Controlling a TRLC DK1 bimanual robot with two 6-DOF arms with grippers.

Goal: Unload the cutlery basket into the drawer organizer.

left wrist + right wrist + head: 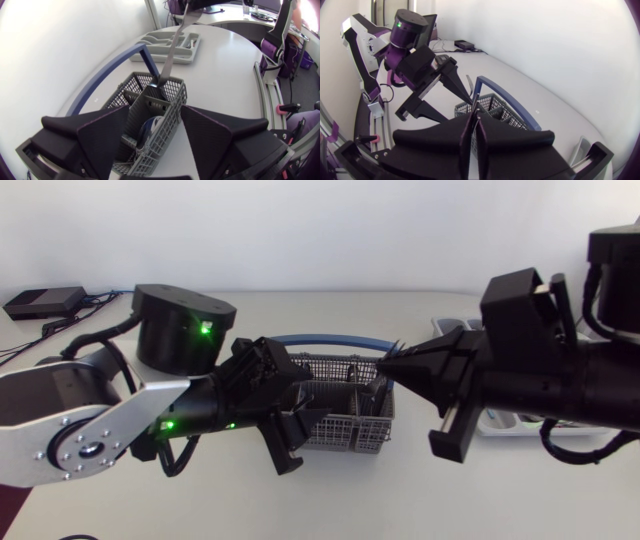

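The grey wire cutlery basket [345,425] with a blue hoop handle [320,340] stands mid-table. My left gripper [295,420] is open, and the basket's near end [150,107] lies between its broad fingers [105,135]. My right gripper [388,360] hangs over the basket's far end, shut on a silver piece of cutlery [172,50]. The cutlery's lower end still sits in a basket compartment. In the right wrist view the right gripper [476,117] has its fingers pressed together above the basket [487,107]. A bluish rounded piece [147,131] lies inside the basket. The grey drawer organizer [190,50] sits beyond the basket.
The organizer [447,326] is mostly hidden under my right arm in the head view. A black box with cables [45,302] lies at the table's far left corner. Bare tabletop [350,500] runs along the front.
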